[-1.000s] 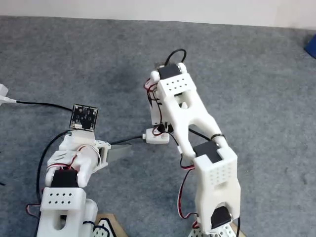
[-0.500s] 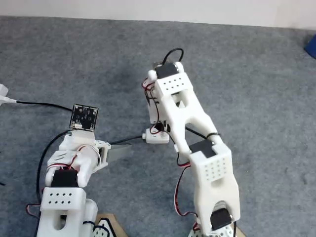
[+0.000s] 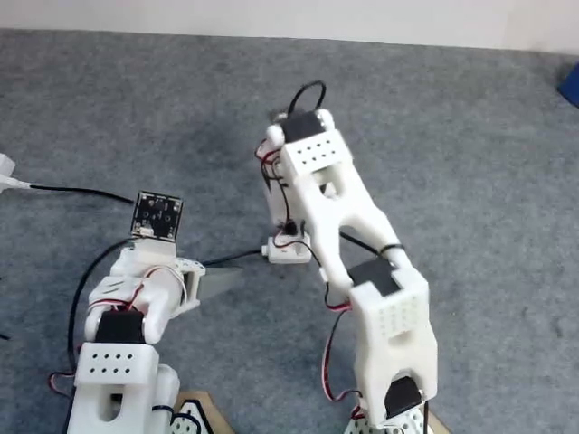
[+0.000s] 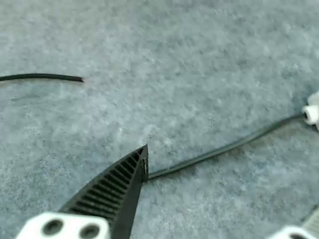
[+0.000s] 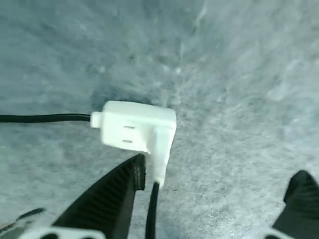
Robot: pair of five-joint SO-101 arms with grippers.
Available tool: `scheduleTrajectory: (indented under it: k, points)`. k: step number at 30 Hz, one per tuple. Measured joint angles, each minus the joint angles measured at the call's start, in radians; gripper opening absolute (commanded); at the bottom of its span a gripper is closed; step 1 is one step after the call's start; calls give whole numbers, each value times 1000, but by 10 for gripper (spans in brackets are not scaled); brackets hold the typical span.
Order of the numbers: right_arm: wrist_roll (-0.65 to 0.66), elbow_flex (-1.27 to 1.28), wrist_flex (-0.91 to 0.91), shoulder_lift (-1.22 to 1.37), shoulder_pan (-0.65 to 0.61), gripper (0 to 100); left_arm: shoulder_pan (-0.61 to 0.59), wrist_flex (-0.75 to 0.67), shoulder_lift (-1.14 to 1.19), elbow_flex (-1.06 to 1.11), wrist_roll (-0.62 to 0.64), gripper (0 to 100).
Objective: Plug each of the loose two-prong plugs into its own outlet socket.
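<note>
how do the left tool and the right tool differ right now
The right tool hangs over the white socket block, one finger tip beside a white plug seated in it. The left tool sits over bare carpet, a black cable at its finger tip. The right arm is stretched forward, while the left arm is folded near its base. Both tools are open and hold nothing.

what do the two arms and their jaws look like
The left arm and right arm are both white plastic shells with grids of small holes, black motors at the joints, and red and black wires looping between segments. The left arm carries a square black board. The jaws are black, ribbed and taper to a point.
</note>
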Motion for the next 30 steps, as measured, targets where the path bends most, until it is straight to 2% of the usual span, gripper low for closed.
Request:
scheduleTrajectory:
  k: [4,8,11,17,21,25,30]
  points:
    - [0,-23,0,-152,37,422,14,43,0,0,0,509]
    - [6,-28,0,-325,153,422,20,63,0,0,0,509]
    - [60,57,0,-499,239,422,18,100,0,-26,0,509]
    - [203,489,-5,-913,318,422,57,216,0,-124,-11,508]
    - [288,829,-157,-1142,463,422,138,310,0,-218,-32,508]
    - [374,1123,-316,-1217,583,422,164,379,49,-319,-41,509]
    - [399,1444,-539,-1226,595,422,169,387,279,-451,-103,510]
